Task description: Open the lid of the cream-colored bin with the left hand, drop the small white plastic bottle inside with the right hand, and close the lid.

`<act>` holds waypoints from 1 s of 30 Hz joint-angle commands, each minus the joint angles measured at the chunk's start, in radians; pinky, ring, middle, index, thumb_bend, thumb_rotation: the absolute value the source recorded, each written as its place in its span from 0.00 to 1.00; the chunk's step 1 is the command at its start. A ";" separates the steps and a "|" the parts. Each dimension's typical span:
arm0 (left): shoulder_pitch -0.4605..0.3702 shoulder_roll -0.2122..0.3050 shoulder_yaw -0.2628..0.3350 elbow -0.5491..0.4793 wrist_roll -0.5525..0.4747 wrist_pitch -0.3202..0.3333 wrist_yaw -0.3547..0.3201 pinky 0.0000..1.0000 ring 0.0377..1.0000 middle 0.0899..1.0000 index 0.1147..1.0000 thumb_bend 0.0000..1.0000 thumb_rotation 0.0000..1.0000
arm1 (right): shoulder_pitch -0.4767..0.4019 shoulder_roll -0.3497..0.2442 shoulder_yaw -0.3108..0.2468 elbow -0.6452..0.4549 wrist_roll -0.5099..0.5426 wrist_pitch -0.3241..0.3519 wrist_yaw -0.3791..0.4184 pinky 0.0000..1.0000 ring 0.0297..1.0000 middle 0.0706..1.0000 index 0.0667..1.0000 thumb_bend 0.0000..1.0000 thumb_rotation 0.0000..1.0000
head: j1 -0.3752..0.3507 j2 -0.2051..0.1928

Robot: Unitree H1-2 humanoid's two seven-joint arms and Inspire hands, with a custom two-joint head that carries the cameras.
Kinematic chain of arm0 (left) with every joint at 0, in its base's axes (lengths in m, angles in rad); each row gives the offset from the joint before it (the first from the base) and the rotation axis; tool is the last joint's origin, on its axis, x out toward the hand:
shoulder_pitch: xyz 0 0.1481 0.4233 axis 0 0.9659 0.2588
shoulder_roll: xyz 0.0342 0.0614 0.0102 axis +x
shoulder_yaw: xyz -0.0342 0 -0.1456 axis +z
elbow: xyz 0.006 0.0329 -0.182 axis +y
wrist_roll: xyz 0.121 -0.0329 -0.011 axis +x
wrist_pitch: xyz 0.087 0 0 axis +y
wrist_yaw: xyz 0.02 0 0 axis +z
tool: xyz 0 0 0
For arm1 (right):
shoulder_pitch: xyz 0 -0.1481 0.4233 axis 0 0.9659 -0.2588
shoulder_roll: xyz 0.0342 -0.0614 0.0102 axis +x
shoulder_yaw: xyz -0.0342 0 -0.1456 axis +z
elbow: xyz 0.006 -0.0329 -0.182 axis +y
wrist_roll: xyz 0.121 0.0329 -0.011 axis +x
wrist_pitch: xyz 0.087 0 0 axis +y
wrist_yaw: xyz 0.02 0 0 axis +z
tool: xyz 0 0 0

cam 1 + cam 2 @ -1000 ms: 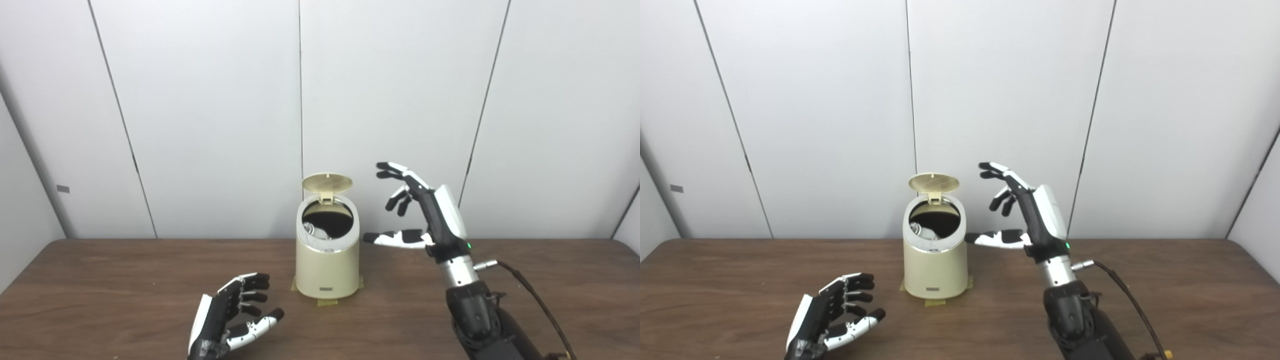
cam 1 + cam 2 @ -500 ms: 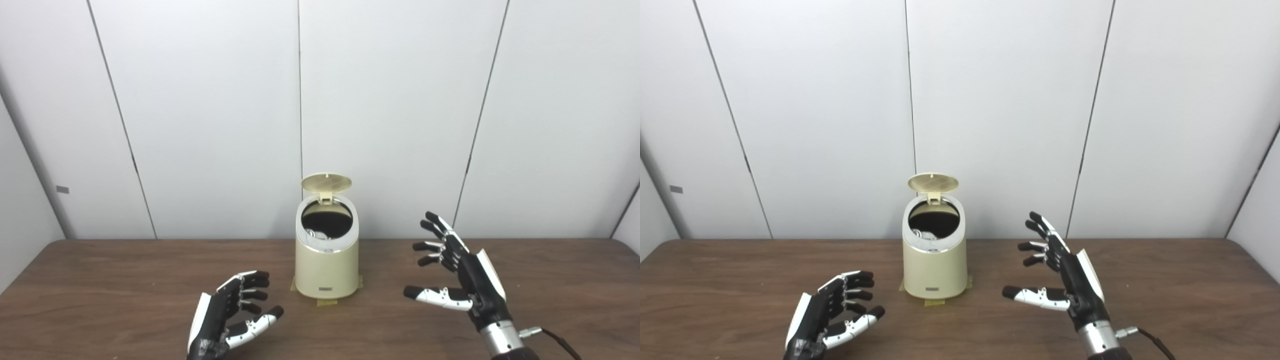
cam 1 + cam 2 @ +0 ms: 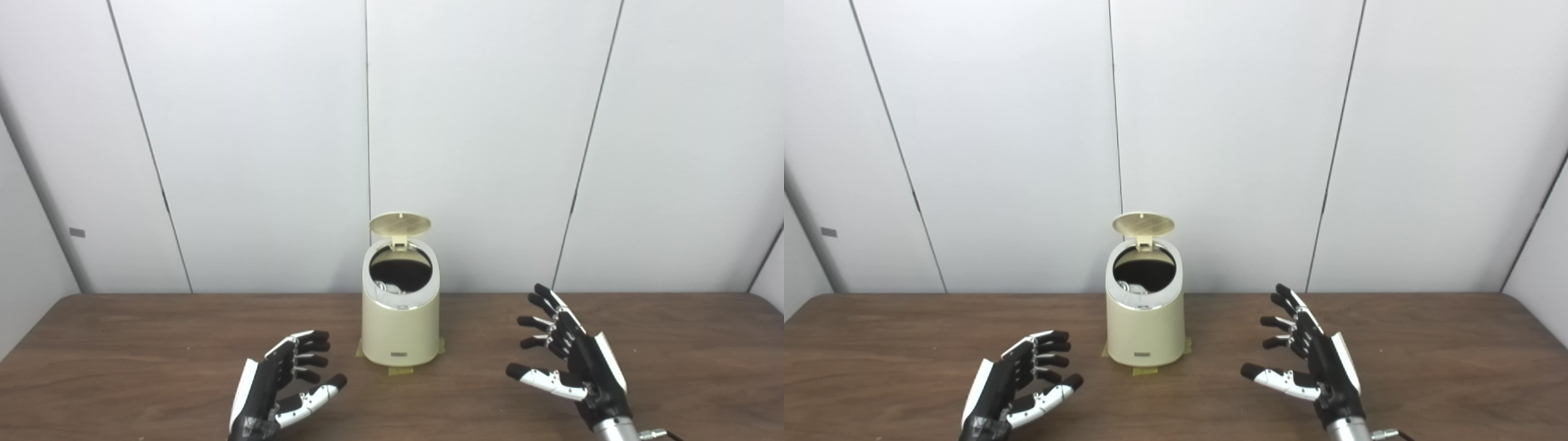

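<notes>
The cream-colored bin (image 3: 400, 318) stands on a wooden table (image 3: 122, 355), roughly midway between the robot's two hands and farther from the robot than either. Its round lid (image 3: 400, 223) is tipped up and back on its hinge, leaving the dark mouth uncovered. Something white shows just inside the near left rim, probably the small white plastic bottle (image 3: 384, 286), though it is too small to make out clearly. The left hand (image 3: 278, 389) hovers low over the table, ahead and left of the bin, fingers loosely curled and apart, holding nothing. The right hand (image 3: 566, 364) sits to the bin's right, fingers spread wide, also empty. The drop looks finished, so only closing the lid remains, likely why both hands are clear of it.
</notes>
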 commanded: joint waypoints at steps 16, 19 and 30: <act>-0.351 0.091 0.001 -0.039 0.002 0.057 -0.061 0.81 0.95 0.96 0.94 0.84 0.35 | -0.032 0.004 -0.034 0.028 0.049 -0.086 0.041 0.60 0.76 0.89 0.89 0.84 0.22 | 0.023 -0.014; -0.389 0.095 -0.008 -0.034 0.023 0.076 -0.066 0.81 0.96 0.97 0.95 0.87 0.36 | -0.027 0.006 -0.033 0.017 0.042 -0.078 0.044 0.58 0.75 0.89 0.88 0.83 0.23 | 0.024 -0.014; -0.567 0.120 -0.083 0.056 0.094 0.138 -0.131 0.85 0.99 1.00 0.98 0.93 0.41 | -0.026 0.008 -0.026 0.010 0.013 -0.072 0.046 0.59 0.74 0.88 0.89 0.84 0.23 | 0.016 -0.021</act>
